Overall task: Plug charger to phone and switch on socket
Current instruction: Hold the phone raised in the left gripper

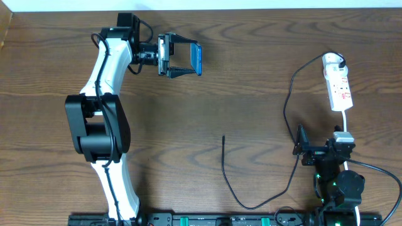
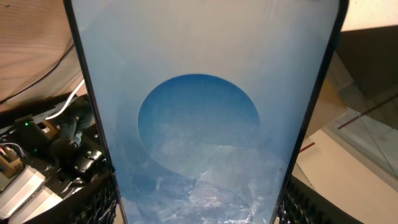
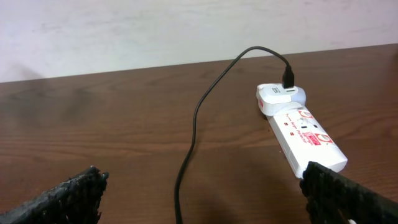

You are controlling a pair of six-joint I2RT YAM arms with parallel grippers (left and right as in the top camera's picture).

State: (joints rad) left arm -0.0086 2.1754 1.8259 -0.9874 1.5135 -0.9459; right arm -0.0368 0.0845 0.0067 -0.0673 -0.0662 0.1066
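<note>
left claw (image 1: 196,59) grips the phone (image 1: 198,55) at upper centre; right claw (image 3: 202,177) gapes wide, empty. next, probably, it must pinch the charger (image 1: 223,147) tip at mid-frame.

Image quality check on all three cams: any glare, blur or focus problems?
Overhead: even light, sharp across the brown wooden table. Left wrist: the slim smartphone with lit blue-and-white screen fills the frame, soft, with streaky reflections low on the glass. Right wrist: white elongated power strip crisp; right tool's black fingers at the bottom corners blurred.
</note>
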